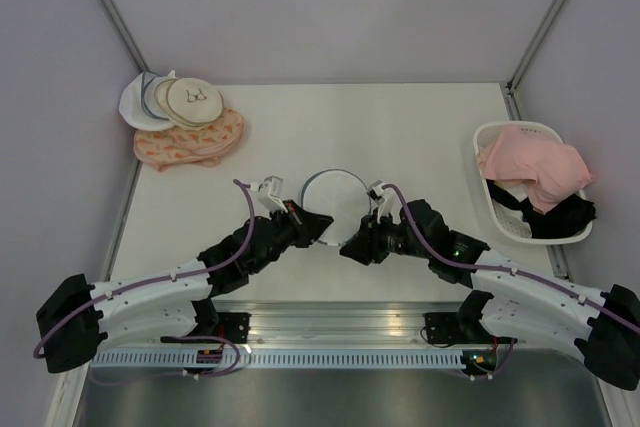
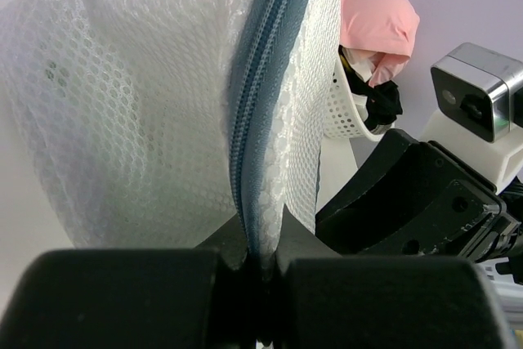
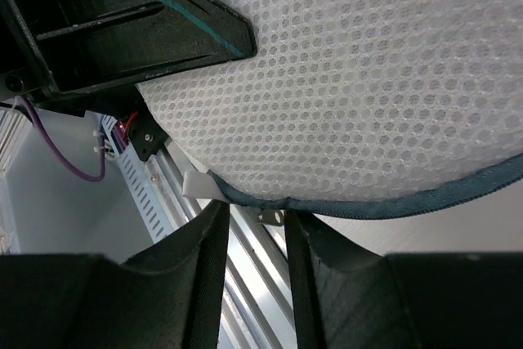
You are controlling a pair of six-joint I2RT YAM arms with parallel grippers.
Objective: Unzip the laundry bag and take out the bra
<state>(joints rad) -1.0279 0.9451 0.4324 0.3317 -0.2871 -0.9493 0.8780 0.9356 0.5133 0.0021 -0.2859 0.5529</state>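
Note:
The laundry bag (image 1: 335, 197), a round white mesh pouch with a grey-blue zipper (image 2: 253, 112) round its rim, stands tilted off the table in the middle. My left gripper (image 1: 318, 223) is shut on its rim, with zipper band and mesh (image 2: 147, 120) pinched between the fingers (image 2: 261, 261). My right gripper (image 1: 354, 244) is at the bag's near right edge and stands open. In the right wrist view the small metal zipper pull (image 3: 274, 216) hangs from the zipper band (image 3: 409, 202), just above the gap between my fingertips (image 3: 255, 220). The bra is hidden.
A white basket (image 1: 497, 135) at the right holds a pink garment (image 1: 535, 167) and a black one (image 1: 560, 219). At the back left lie stacked cream and white discs (image 1: 185, 100) on a pink patterned bag (image 1: 190, 144). An aluminium rail (image 1: 340, 322) runs along the near edge.

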